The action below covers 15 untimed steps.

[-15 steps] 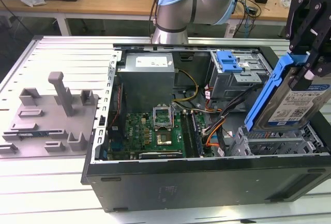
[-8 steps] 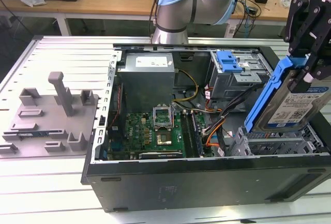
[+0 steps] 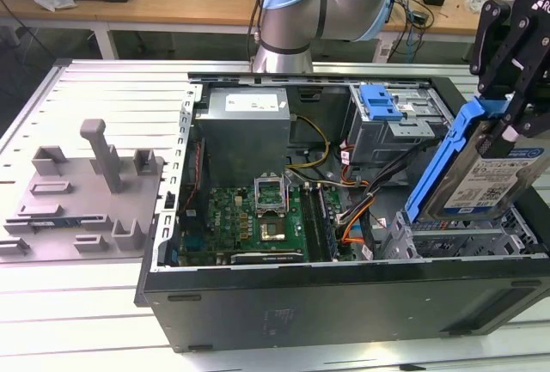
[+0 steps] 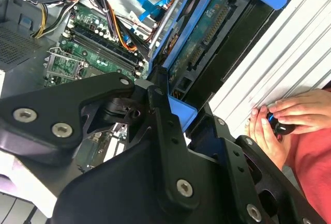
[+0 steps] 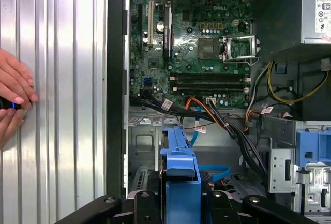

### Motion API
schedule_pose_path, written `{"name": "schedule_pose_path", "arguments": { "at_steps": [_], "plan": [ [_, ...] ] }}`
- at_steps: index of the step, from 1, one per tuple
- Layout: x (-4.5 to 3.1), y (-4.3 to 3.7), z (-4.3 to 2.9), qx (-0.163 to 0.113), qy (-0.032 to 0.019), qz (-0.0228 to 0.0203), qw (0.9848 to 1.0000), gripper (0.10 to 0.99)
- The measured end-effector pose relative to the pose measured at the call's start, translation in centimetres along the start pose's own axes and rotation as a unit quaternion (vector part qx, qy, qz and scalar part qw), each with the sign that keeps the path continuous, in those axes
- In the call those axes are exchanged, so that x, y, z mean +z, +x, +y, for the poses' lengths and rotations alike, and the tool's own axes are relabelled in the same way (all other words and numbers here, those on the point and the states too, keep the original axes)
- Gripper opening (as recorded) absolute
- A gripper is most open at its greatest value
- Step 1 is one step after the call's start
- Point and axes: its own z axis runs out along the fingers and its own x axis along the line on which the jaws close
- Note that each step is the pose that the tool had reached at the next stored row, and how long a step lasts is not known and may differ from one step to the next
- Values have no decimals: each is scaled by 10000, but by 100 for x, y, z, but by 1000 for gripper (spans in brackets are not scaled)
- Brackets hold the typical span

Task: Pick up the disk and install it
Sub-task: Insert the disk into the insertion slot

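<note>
Disk (image 3: 485, 179), silver with a white-and-blue label and framed by its blue carrier rail, is up off the desk (image 3: 86, 88) and steeply tilted at the exterior view's right, over the grey drive bay (image 3: 455, 234) in the corner of the open computer case (image 3: 344, 303). Whether its lower end touches the bay I cannot tell. The pincer (image 3: 507, 123) is clamped on the upper end of the disk, its black fingers closed against the blue rail. In the first wrist view the rail's edge (image 5: 181, 177) stands between the fingers, with the motherboard (image 5: 207, 53) beyond. The second wrist view shows the drive's circuit-board underside (image 4: 207, 32). A grey cage with a blue latch (image 3: 382, 101) sits farther back in the case. A person's hands (image 4: 279, 120) rest on the ribbed desk beside the case.
</note>
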Motion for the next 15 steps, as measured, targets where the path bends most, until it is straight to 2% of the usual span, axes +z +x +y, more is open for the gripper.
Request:
{"name": "schedule_pose_path", "arguments": {
  "at_steps": [8, 15],
  "plan": [
    [53, 5, -2, 0, 0, 0, 10000, 365],
    [139, 12, -3, 0, 0, -1, 10000, 365]
  ]
}}
